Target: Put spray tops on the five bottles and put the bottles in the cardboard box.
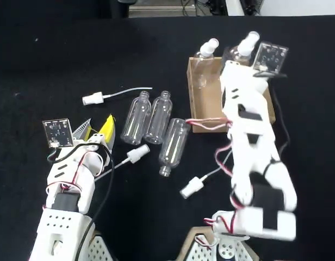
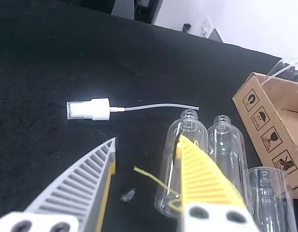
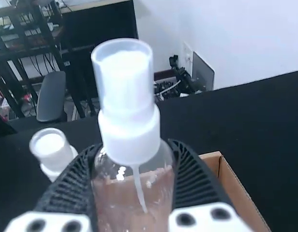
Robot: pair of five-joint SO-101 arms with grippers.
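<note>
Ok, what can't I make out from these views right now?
- High view: the right arm covers the cardboard box floor, so whether the held bottle rests on it is unclear.
- Right wrist view: fingers of the right gripper hide the second capped bottle body.
- Left wrist view: the left gripper yellow finger covers part of the nearest uncapped bottle; the edge cuts off the outer bottle.

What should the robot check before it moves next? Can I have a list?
1. The held bottle has its top: ok.
2. The right gripper is shut on it: ok.
3. It hangs over the box: ok.
4. It touches the box floor: cannot tell.
5. The left gripper is open: ok.
6. The table bottles have tops: not ok; three loose tops lie nearby.
</note>
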